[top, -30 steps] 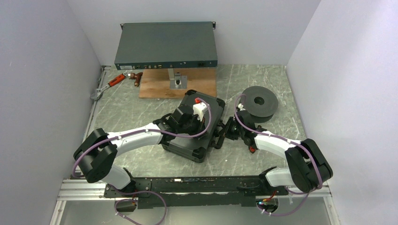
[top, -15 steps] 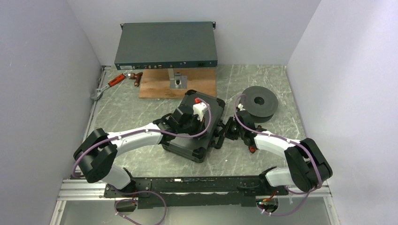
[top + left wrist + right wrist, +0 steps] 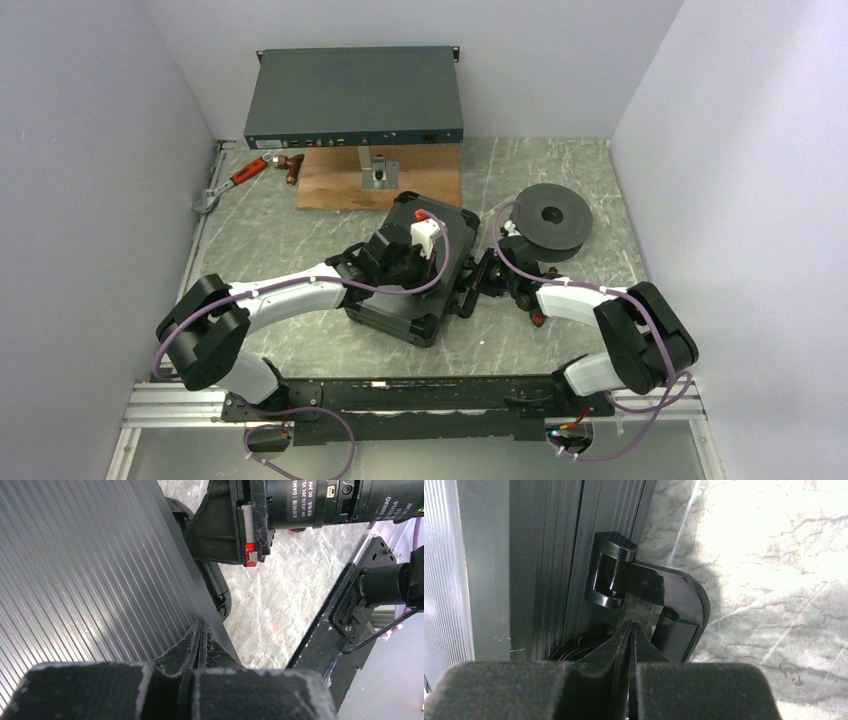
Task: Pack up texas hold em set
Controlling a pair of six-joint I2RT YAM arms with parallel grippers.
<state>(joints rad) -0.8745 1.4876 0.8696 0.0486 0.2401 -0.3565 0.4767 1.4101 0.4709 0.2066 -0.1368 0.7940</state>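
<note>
Case (image 3: 395,318), lid down. Left jaws clenched empty atop lid. Right jaws nipped tighter, arm shifted inward; handle (image 3: 649,587) just ahead of tips. Judged: fastening stage.

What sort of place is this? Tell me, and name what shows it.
Probably a robot test cell in a lab: plain pale walls box in a marbled tabletop, an aluminium rail runs along its near edge, and a grey rack unit stands behind.

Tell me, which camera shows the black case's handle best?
The right wrist view: the handle sits mid-frame, close up. The top view shows the case, handle only small; the left wrist view shows its ribbed surface and part of the handle.
</note>
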